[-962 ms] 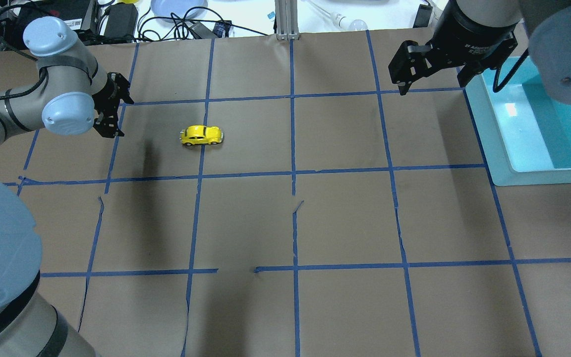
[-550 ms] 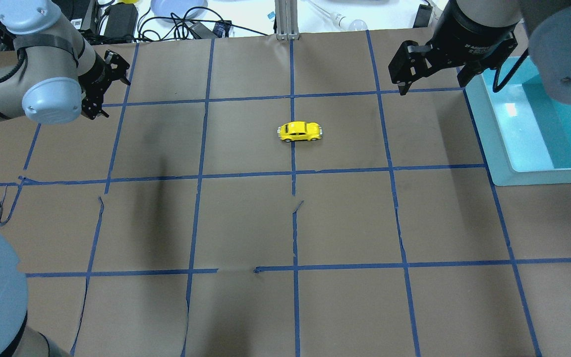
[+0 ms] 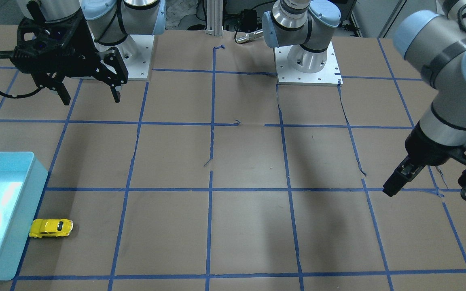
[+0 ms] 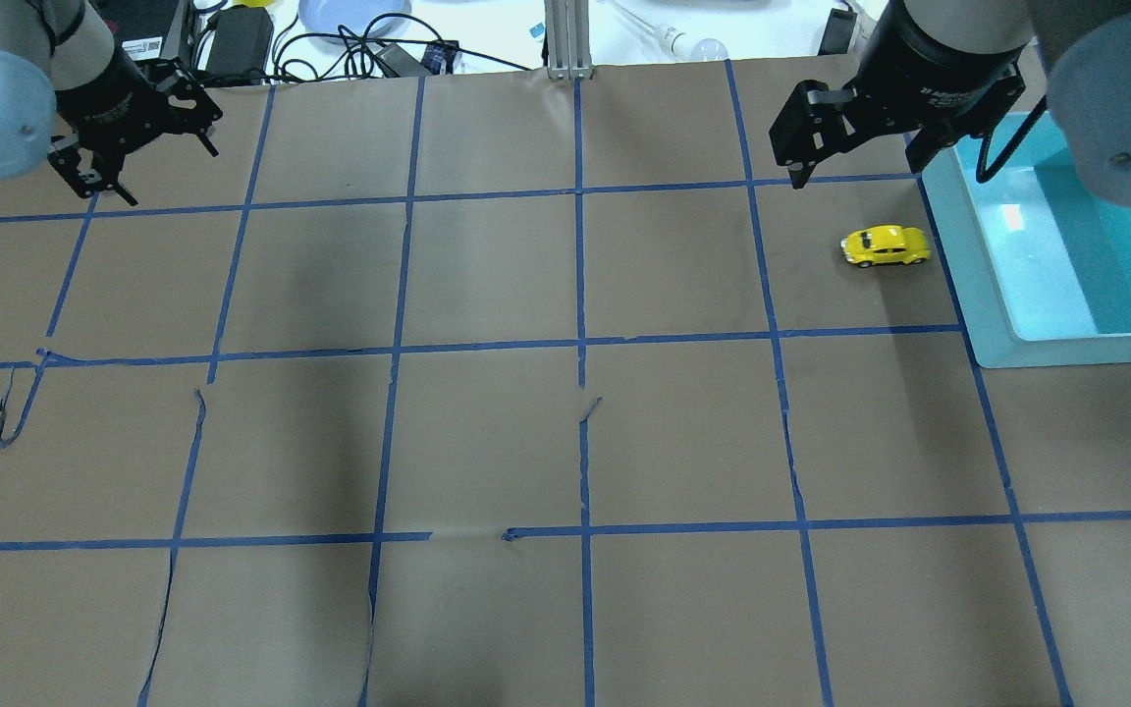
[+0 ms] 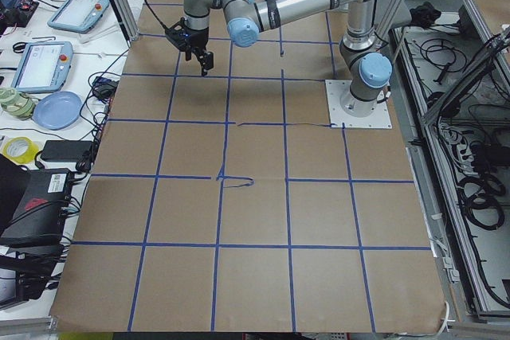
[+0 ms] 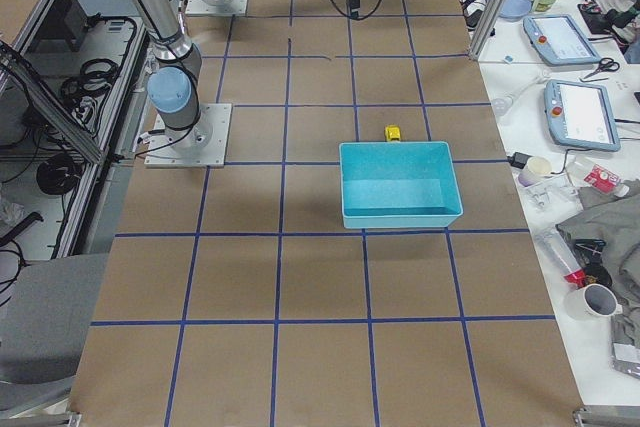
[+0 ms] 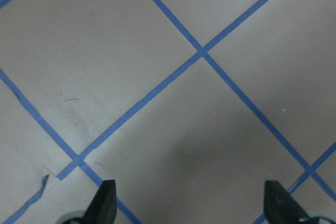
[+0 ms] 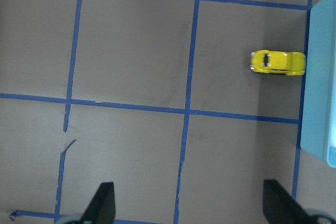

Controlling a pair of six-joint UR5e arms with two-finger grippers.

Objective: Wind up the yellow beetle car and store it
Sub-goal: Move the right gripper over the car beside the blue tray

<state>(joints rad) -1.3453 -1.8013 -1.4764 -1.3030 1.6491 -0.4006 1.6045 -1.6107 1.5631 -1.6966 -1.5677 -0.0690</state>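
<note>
Brown-papered table (image 4: 487, 432) has the yellow beetle car (image 4: 885, 245) outside the teal bin (image 4: 988, 304), just beside its wall, so I judge storing comes next: my right gripper (image 4: 855, 172), spread and empty, must drop and pinch it, while my left gripper (image 4: 158, 172) hangs likewise unclenched well apart.

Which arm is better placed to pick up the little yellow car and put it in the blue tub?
Right: the right gripper, open, hangs near the yellow beetle car beside the turquoise bin; the left gripper is far across the table.
</note>
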